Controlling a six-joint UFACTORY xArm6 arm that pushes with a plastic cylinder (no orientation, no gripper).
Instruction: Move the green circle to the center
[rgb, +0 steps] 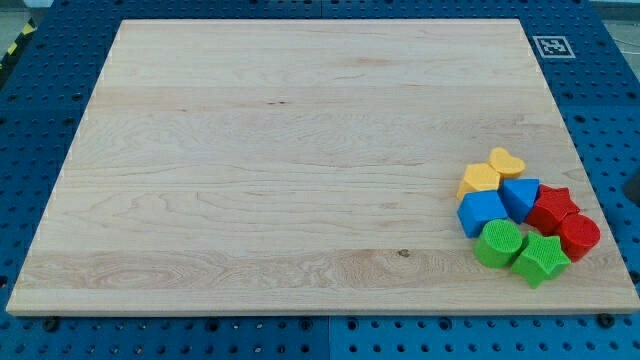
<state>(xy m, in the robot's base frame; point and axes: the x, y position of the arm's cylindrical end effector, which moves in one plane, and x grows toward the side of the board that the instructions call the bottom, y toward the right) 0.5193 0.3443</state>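
The green circle (498, 243) sits low on the view's right side of the wooden board (300, 160), in a tight cluster of blocks. A green star (541, 259) touches it on its right. A blue block (481, 212) lies just above it, with a second blue block (520, 196) to the upper right. A yellow block (479, 179) and a yellow heart (507, 161) top the cluster. A red star (553, 209) and a red round block (579, 236) lie at its right. My tip does not show in the view.
A black-and-white marker tag (552, 46) is just outside the board's top right corner. The board rests on a blue perforated table (610, 90). A dark shape (635, 187) shows at the view's right edge.
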